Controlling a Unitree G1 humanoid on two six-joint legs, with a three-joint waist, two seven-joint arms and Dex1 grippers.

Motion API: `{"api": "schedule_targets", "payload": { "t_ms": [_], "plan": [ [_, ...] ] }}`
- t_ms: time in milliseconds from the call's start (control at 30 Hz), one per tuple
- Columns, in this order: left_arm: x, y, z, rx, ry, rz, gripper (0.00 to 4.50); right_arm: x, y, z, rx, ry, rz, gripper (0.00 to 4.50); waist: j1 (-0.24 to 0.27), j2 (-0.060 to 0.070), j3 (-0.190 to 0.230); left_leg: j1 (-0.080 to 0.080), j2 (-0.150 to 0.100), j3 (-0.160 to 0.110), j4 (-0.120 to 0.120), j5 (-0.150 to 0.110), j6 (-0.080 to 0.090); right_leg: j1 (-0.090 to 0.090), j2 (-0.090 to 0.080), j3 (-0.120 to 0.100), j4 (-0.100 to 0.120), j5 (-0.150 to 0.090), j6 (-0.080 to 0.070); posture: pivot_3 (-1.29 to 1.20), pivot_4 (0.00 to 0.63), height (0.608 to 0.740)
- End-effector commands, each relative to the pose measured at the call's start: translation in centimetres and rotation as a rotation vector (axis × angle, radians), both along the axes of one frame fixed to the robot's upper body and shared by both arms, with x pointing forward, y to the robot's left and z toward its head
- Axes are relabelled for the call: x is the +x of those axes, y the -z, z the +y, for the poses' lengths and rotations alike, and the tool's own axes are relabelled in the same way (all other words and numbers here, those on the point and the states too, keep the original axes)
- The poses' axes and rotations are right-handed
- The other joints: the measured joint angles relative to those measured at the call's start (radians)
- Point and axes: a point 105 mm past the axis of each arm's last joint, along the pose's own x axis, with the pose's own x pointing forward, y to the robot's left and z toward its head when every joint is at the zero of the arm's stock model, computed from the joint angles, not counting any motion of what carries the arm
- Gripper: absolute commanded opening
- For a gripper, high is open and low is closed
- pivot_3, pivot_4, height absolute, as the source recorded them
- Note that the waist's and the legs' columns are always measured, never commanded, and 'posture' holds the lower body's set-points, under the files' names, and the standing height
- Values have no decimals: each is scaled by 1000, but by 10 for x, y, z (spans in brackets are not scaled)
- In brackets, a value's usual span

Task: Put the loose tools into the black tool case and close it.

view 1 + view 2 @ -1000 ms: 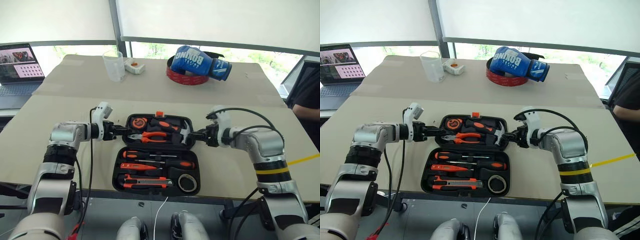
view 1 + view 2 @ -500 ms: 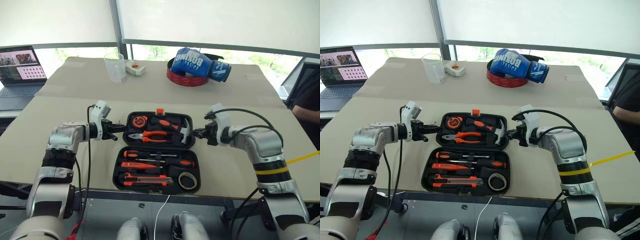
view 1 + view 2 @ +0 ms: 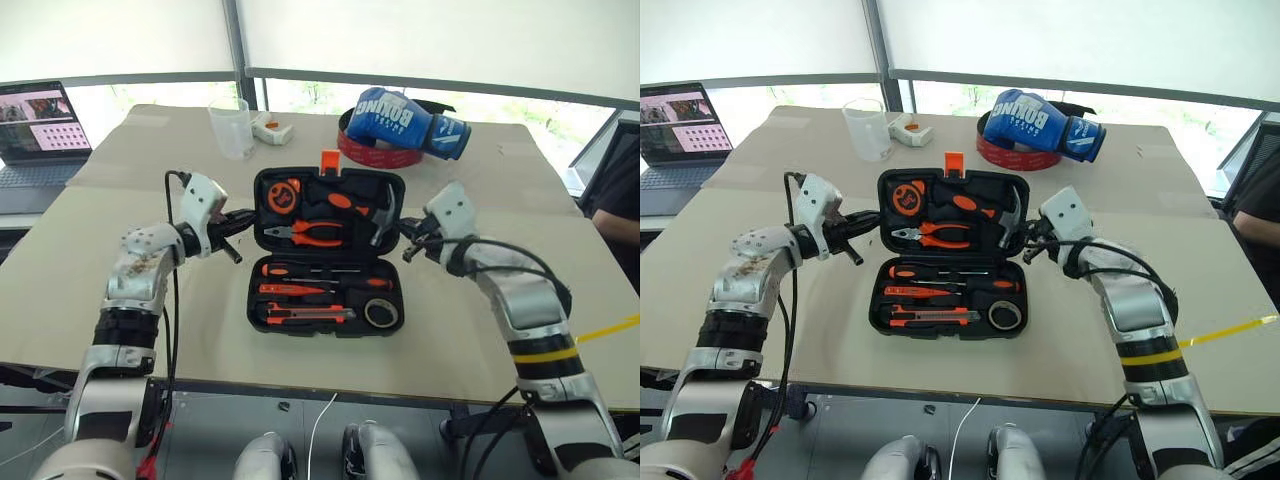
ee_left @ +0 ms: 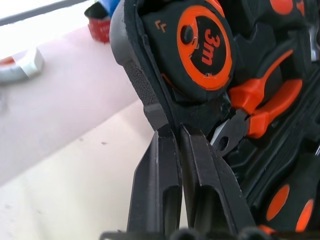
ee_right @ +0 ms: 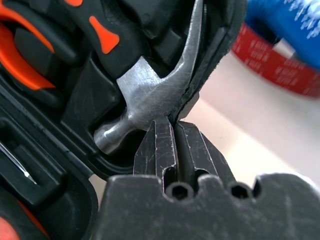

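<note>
Black plastic hinged tool case (image 3: 325,312) is seen on the beige table (image 3: 120,200), far half raised, screwdrivers (image 3: 325,284) slotted inside. Its left rim is pinched by the left gripper (image 4: 176,145), its right rim by the right gripper (image 5: 176,131).

Your 2 arms reach fwd and bend inward at the wrists, so the grippers point toward each other across the black tool case (image 3: 327,250). Left gripper (image 4: 176,136) has its fingers pinched tight on the rim of the case's raised half, on the robot's left side. Right gripper (image 5: 175,127) does the same on the opposite rim, fingers pressed together on the edge, w/ both wrists at about the same height.
</note>
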Motion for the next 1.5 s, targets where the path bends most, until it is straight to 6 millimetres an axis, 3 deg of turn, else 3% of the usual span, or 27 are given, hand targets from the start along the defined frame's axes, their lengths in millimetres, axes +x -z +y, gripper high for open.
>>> {"api": "schedule_targets", "payload": {
  "t_ms": [33,267,433,600,700,800,833,867,967,1033,1067,1133,1200,1233,1400,1467,1500],
  "plan": [
    [-3,-6,-17,28,32,-108,0,-7,-6,6,-26,-21,-123,14,2,0,0,1,0,0,0,0,0,1,0,0,0,-2,4,0,150,714],
    [-12,0,1,2,-64,-150,0,-25,9,-9,20,1,-158,14,5,0,0,8,1,-1,0,0,0,8,-4,1,1,-4,7,0,150,714],
    [-31,5,10,-23,-74,-111,0,-44,13,-13,44,-23,-142,14,3,0,0,9,2,-2,0,0,0,9,-4,1,1,-4,7,0,150,714],
    [-59,4,23,-64,-90,-57,1682,-70,4,-20,86,-60,-116,1612,1,0,0,10,3,-3,0,0,1,10,-3,1,0,-4,7,0,150,714],
    [-80,12,38,-31,-110,17,2932,-91,3,-29,46,-85,-70,2747,1,0,0,10,4,-3,0,0,1,10,-3,2,0,-4,7,0,150,714],
    [-103,12,72,-15,-118,163,3906,-128,16,-43,-58,-204,105,3672,2,1,0,10,5,-4,-1,-1,1,10,-3,2,-1,-4,7,0,150,714],
    [-104,10,84,-18,-144,194,4315,-139,21,-45,-85,-244,168,3740,5,0,0,9,5,-4,-4,-1,1,9,-3,2,-2,-5,6,0,150,714],
    [-103,9,95,5,-153,225,4444,-157,30,-46,-122,-320,263,3740,9,0,0,12,5,-4,-7,-1,1,11,-3,2,-5,-5,6,0,150,714],
    [-90,3,104,44,-136,241,4444,-188,44,-43,-173,-475,422,3740,31,1,0,19,5,-5,-14,-1,1,16,-1,0,-12,-6,6,0,150,714],
    [-76,2,103,77,-122,225,4444,-192,47,-39,-186,-515,442,3740,35,1,0,21,5,-6,-14,-5,6,18,-1,0,-14,-5,6,0,150,714],
    [-65,3,97,103,-97,209,4205,-189,49,-34,-201,-538,427,3230,36,1,0,20,5,-6,-14,-8,2,19,-1,0,-15,-5,7,0,150,714],
    [-44,2,82,144,-51,173,3778,-183,53,-24,-226,-568,398,2715,39,0,0,21,4,-5,-14,-9,1,20,0,1,-15,-4,8,0,150,714],
    [-24,2,63,184,0,142,3040,-175,57,-15,-255,-594,372,2025,39,-1,0,19,4,-5,-13,-6,-4,19,-1,1,-15,-3,9,0,150,714],
    [-17,3,53,207,30,129,2612,-172,59,-11,-270,-607,362,1570,38,-2,0,18,3,-4,-12,-2,3,19,1,1,-15,-3,9,0,150,714],
    [11,8,14,274,125,72,845,-156,66,8,-316,-668,304,0,29,-3,1,12,0,-3,-9,-2,4,15,5,0,-15,0,3,0,150,714],
    [17,9,4,288,149,56,138,-152,68,13,-322,-677,301,0,25,-3,1,9,-1,-3,-8,-2,4,15,4,-2,-16,0,3,0,150,714],
    [18,10,-2,292,166,52,64,-151,69,15,-327,-682,299,0,24,-4,1,8,-1,-3,-8,-2,4,14,4,-2,-15,0,4,0,150,714]
  ]
}}
